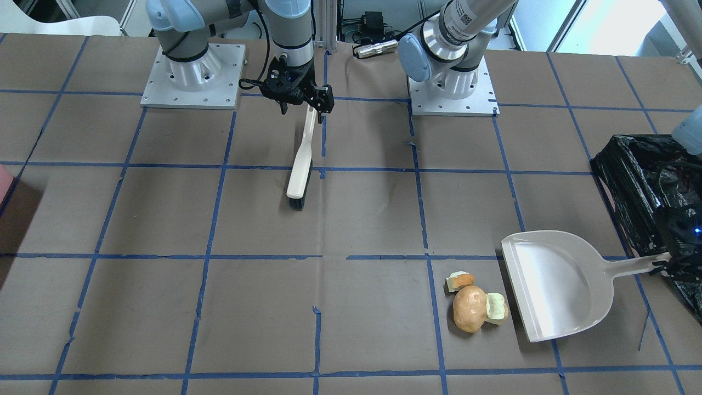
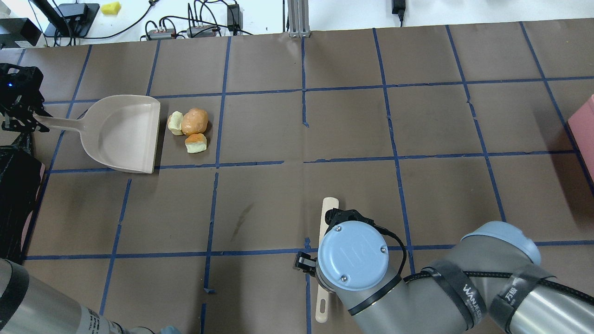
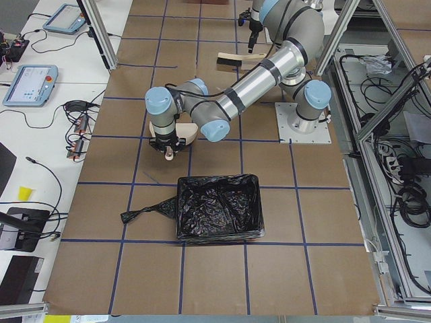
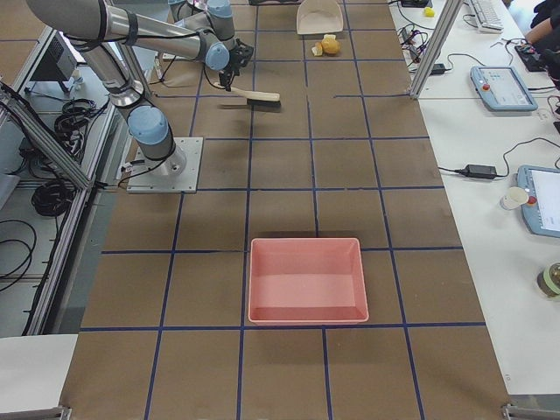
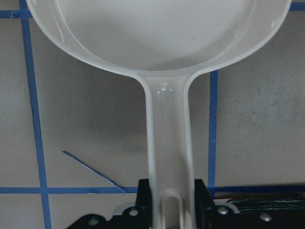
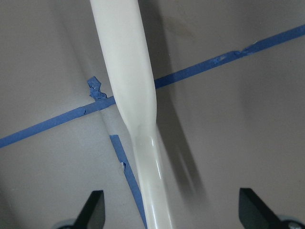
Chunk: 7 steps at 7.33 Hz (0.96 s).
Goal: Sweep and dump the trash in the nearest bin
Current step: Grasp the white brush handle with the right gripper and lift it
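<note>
Brown paper ruled into squares with blue tape covers the counter [image 2: 417, 120], which runs long from the robot's left end to its right. Nearest the robot-side edge, about midway along, the right claw [image 1: 305, 104] hangs over a cream brush [image 1: 300, 164]. Its wrist view shows both fingers spread wide, with the handle passing between them and touching neither, so it grips nothing. The brush's long axis runs from the robot-side edge toward the far edge, and its bristle head points away from the robot.

A pink tray [image 4: 306, 278] sits at the right end, well apart from the rest. The bin [image 3: 219, 208], lined with crinkled black plastic, stands at the left end. Near it, toward the far edge, the left claw [image 5: 169, 207] is clamped on the handle tip of the dustpan [image 2: 123, 132]. The dustpan's long axis follows the counter's length, with the handle toward the left end and the mouth facing the right end.

Just beside that mouth lies the trash [image 2: 194, 121]. It is a tan lump [image 1: 470, 308] with a pale green scrap [image 1: 496, 306] on its dustpan side and an orange-topped scrap [image 1: 459, 281] on its robot side.

From the right claw, the trash lies farther out and toward the left end. The left arm is much nearer but is busy with the dustpan. I judge the right claw must close on the handle, then carry the brush to the pile's right-end side and push leftward. The brush already lies broadside to that stroke.
</note>
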Available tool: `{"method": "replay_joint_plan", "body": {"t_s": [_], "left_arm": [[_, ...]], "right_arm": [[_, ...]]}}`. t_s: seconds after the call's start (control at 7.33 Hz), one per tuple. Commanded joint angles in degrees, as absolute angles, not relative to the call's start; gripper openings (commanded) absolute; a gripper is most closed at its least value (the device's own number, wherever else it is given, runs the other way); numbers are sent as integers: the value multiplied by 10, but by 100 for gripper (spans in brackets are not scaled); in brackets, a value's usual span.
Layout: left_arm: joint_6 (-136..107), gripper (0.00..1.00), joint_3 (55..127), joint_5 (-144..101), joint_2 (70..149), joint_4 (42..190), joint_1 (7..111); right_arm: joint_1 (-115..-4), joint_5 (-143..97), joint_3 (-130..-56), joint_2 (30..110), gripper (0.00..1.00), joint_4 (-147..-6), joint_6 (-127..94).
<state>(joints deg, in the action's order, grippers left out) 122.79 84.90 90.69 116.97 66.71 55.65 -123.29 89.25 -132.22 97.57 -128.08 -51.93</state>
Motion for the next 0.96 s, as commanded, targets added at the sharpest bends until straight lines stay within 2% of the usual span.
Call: {"method": "replay_joint_plan", "body": {"t_s": [0.0, 0.41, 0.82], "left_arm": [[1214, 4, 863, 901, 1182, 653, 557], [1207, 4, 867, 898, 1188, 647, 564], [1207, 4, 868, 898, 1194, 647, 564]], "right_arm": [[-1244, 911, -1329, 964, 99, -1304, -522], [-1255, 915, -1333, 950, 99, -1310, -540], [-1289, 927, -1332, 895, 100, -1349, -561]]}}
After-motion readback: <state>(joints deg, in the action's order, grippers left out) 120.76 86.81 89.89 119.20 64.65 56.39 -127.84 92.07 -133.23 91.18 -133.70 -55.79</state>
